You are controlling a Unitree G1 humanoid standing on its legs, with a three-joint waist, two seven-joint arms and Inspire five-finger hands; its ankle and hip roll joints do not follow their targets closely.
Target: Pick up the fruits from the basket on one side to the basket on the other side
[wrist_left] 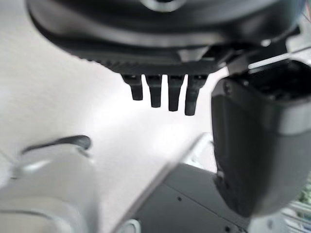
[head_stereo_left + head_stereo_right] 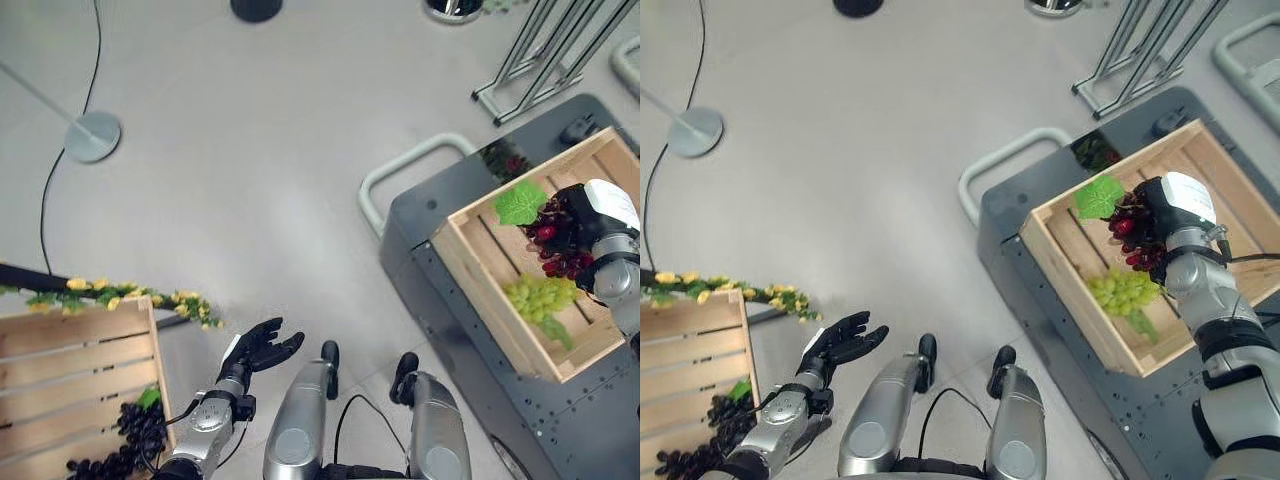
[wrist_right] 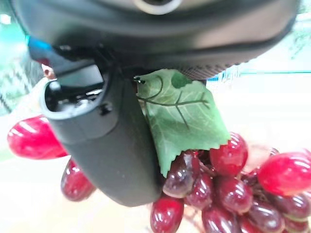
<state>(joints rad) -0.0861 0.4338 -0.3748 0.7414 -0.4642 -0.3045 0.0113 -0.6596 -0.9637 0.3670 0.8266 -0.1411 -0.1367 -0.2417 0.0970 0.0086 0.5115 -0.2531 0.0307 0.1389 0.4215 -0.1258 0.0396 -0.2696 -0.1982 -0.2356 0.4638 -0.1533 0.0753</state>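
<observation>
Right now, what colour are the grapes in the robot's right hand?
Dark red grapes, with a green leaf; clearest in the right wrist view.

Left hand [image 1: 170,58] hangs at twelve o'clock, fingers [image 1: 154,92] straight and empty, thumb [image 1: 257,145] bulking at three o'clock, pale floor [image 1: 53,97] beyond, dark grey cart [image 1: 194,204] down at five o'clock.
</observation>
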